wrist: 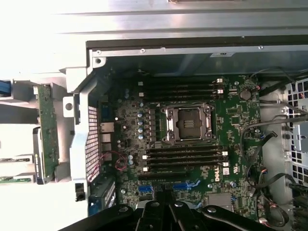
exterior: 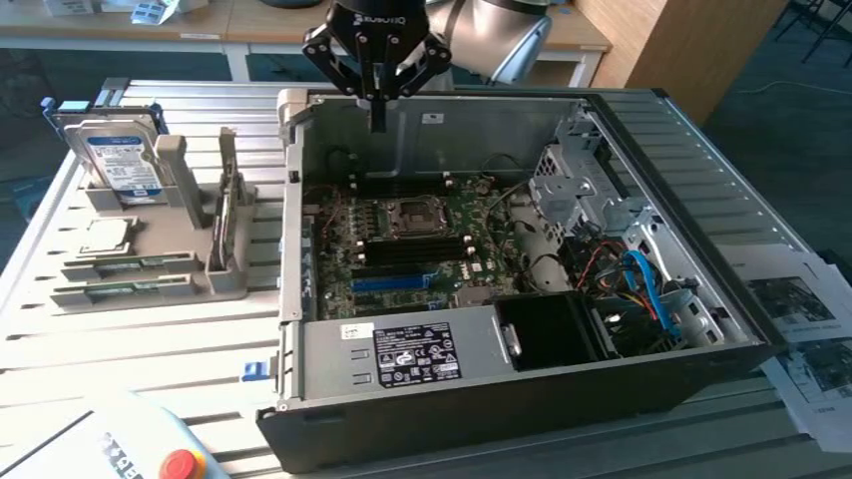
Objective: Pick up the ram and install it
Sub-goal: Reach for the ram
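on the slatted table (exterior: 160, 349), the hand (exterior: 378, 122) hangs closed and empty above the computer case (exterior: 533, 394).

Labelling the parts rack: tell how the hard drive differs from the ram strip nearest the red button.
The hard drive stands upright; the ram strip lies low and lengthwise. The hard drive is silver, broad, blue-white labelled; the ram strip is green and narrow. Both sit in the grey rack.
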Action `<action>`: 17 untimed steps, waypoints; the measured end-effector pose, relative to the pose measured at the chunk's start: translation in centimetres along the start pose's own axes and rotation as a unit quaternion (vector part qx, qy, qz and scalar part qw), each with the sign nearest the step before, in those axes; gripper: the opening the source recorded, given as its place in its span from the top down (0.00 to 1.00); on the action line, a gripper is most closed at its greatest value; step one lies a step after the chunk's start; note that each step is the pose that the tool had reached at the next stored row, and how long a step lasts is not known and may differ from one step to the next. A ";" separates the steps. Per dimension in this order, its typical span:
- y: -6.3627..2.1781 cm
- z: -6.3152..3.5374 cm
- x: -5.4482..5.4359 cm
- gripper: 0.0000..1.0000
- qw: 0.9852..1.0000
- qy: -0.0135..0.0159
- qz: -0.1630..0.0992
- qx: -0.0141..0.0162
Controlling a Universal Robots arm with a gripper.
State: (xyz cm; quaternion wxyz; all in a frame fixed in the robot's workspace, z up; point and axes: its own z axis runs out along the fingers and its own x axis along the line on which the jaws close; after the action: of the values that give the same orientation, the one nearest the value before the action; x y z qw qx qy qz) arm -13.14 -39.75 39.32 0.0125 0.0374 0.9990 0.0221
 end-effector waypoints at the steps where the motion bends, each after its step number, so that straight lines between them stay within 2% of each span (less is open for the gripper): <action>1: 0.01 0.00 0.3 0.90 1.000 0.000 0.000 0.000; 17: 0.01 -0.07 3.8 0.90 1.000 0.000 0.000 0.000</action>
State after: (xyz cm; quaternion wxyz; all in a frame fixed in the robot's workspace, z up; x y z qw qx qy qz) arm -16.94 -39.45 39.31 0.0124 0.0373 0.9990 0.0221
